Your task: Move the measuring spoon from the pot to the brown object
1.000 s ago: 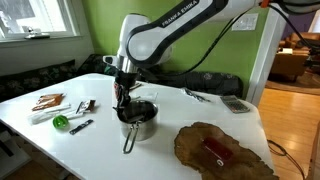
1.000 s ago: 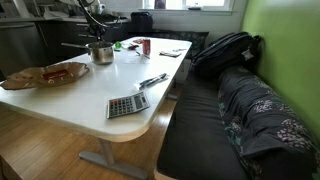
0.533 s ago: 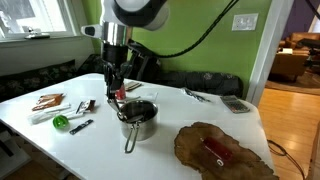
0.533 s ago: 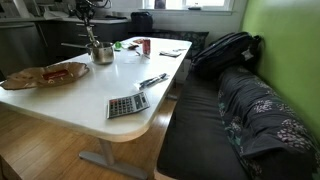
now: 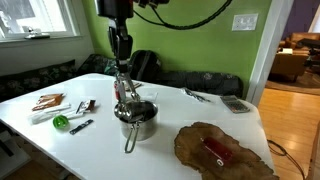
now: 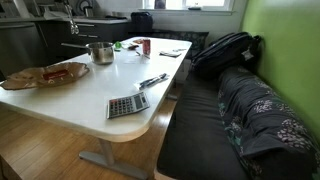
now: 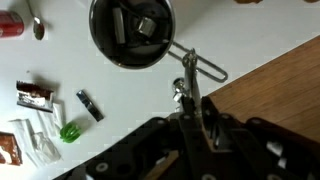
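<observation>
Lifting out of the pot (image 5: 140,120), the gripper (image 5: 122,85) now hangs above it, pinched narrow on the measuring spoon (image 7: 183,92) — extraction looks done. The brown object (image 5: 195,145) lies well off sideways — carrying comes next.

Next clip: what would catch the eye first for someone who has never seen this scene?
The gripper hangs above the shiny steel pot on the white table, with what looks like the slim measuring spoon pinched between its fingers. Apart from the pot on the same table lies the big brown slab, with a red block resting on it.
</observation>
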